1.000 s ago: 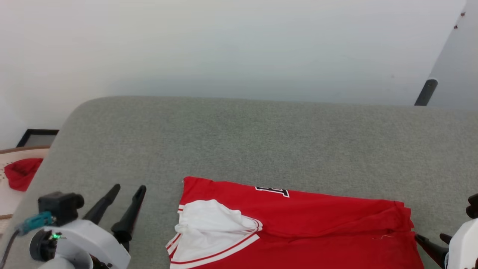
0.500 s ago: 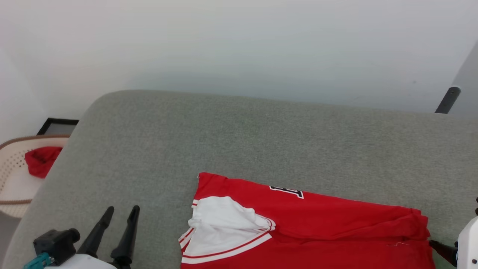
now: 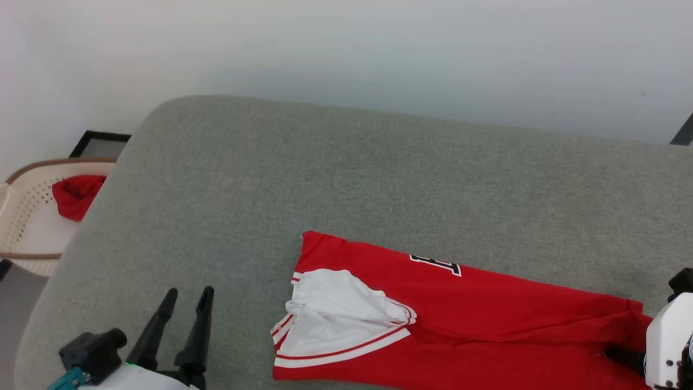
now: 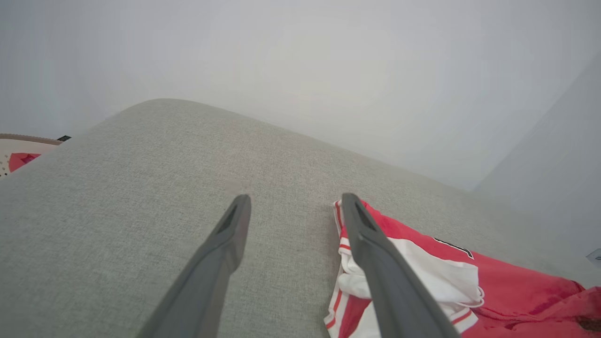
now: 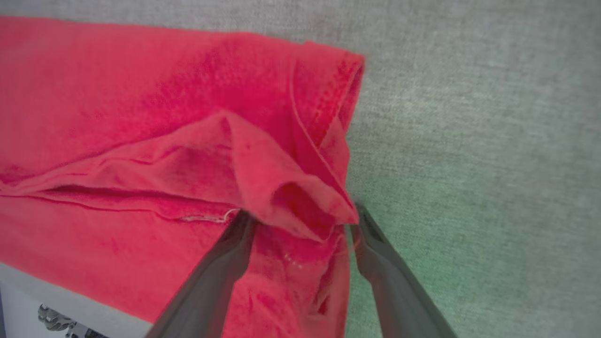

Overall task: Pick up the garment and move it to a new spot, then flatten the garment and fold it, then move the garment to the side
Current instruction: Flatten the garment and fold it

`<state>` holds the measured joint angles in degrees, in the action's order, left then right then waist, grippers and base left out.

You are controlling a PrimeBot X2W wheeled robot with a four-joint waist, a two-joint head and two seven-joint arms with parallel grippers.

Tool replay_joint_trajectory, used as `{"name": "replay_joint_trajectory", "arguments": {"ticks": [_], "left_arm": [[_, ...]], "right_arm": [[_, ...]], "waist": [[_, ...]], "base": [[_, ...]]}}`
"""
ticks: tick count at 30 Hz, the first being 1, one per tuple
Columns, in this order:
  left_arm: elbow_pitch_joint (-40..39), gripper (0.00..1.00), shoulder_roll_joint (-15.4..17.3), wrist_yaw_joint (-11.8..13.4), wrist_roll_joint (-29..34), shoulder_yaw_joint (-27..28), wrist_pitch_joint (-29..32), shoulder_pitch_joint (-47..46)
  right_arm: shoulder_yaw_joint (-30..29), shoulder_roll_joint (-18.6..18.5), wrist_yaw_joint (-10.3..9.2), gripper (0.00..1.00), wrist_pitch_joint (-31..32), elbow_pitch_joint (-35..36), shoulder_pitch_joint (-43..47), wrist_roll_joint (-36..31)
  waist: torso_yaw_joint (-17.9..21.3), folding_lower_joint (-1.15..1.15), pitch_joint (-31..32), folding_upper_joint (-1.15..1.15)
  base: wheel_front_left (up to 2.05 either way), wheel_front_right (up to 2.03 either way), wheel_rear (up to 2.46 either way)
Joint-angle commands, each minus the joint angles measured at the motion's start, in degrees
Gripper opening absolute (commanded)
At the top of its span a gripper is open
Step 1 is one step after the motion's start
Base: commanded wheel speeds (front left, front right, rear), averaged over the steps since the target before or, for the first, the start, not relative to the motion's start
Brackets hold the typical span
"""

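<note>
Garment (image 3: 487, 325): red body; white sleeve (image 3: 335, 314), red-and-white striped trim; black lettering (image 3: 436, 265), white edge. Cushion (image 3: 325, 179): grey-green, fine weave. Basket (image 3: 21, 216): cream, perforated, brown rim. Cloth (image 3: 76, 195) inside: plain red. Left gripper (image 3: 189, 292): black fingers. Wall (image 3: 379, 49): white.

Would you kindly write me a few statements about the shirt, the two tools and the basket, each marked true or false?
1. The left tool grips the white sleeve. False: it is open and empty over the grey cushion, apart from the sleeve.
2. The garment lies on the grey cushion. True.
3. The small red cloth lies on the cushion. False: it sits in the pale basket beside the cushion.
4. The right tool has its fingers either side of a raised fold at the garment's end. True.
</note>
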<state>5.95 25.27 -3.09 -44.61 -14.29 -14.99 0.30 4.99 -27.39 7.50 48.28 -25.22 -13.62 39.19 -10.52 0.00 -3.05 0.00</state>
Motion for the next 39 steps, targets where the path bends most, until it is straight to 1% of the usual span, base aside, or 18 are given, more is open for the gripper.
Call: {"name": "replay_joint_trajectory", "arguments": {"ticks": [1, 2, 3, 4, 11, 19, 27, 33, 36, 39], "left_arm": [[0.29, 1.0, -0.65, -0.48, 0.83, 0.55, -0.21, -0.58], [0.53, 1.0, -1.08, -0.68, 1.04, 0.86, -0.21, -0.74], [0.67, 1.0, -1.5, -1.0, 1.28, 1.07, -0.21, -0.89], [0.81, 1.0, -1.93, -1.09, 1.44, 1.32, -0.21, -0.98], [1.47, 1.0, -3.97, -2.21, 2.8, 3.57, -0.21, -0.45], [1.72, 1.0, -5.58, -3.06, 4.02, 5.89, -0.21, 0.59], [1.48, 1.0, -6.19, -3.54, 4.81, 7.38, -0.21, 2.14], [1.4, 1.0, -6.17, -3.86, 4.99, 8.05, -0.21, 3.18], [1.44, 1.0, -6.15, -3.92, 4.95, 8.19, -0.21, 3.71], [1.54, 1.0, -6.03, -3.93, 4.72, 8.22, -0.21, 4.18]], "right_arm": [[1.35, 0.61, -0.02, 1.0, 0.97, -1.58, -0.57, 1.44], [2.29, 0.95, 0.0, 0.57, 1.52, -2.29, -0.75, 2.0], [2.97, 1.3, 0.01, 0.04, 1.98, -2.92, -1.0, 2.74], [3.77, 1.51, 0.02, 0.0, 2.58, -3.33, -1.17, 3.48], [4.97, -0.09, -0.02, 0.0, 2.15, -5.19, -3.54, 6.54], [5.28, -4.09, -0.12, 0.0, -0.66, -6.82, -5.21, 7.29], [3.53, -7.4, -0.1, 0.0, -2.42, -9.65, -5.56, 7.26], [1.67, -10.2, -0.06, 0.0, -4.05, -11.94, -5.31, 5.7], [1.55, -10.16, -0.05, 0.0, -4.25, -12.27, -5.3, 5.93], [2.46, -10.15, -0.05, 0.0, -3.7, -10.57, -5.52, 6.11]], "waist": [[-0.73, 0.0, -1.06, 0.0], [-0.81, 0.0, -1.23, 0.0], [-0.92, 0.0, -1.47, 0.0], [-1.01, 0.0, -1.6, 0.0], [-0.98, 0.0, -2.6, 0.0], [0.07, 0.0, -2.37, 0.0], [1.53, 0.0, -1.59, 0.0], [2.84, 0.0, -0.85, 0.0], [3.63, 0.0, -0.38, 0.0], [4.61, 0.0, 0.1, 0.0]], "base": [[0.0, 0.0, 0.0], [0.0, 0.0, 0.0], [0.0, 0.0, 0.0], [0.0, 0.0, 0.0], [0.0, 0.0, 0.0], [0.0, 0.0, 0.0], [0.0, 0.0, 0.0], [0.0, 0.0, 0.0], [0.0, 0.0, 0.0], [0.0, 0.0, 0.0]]}}
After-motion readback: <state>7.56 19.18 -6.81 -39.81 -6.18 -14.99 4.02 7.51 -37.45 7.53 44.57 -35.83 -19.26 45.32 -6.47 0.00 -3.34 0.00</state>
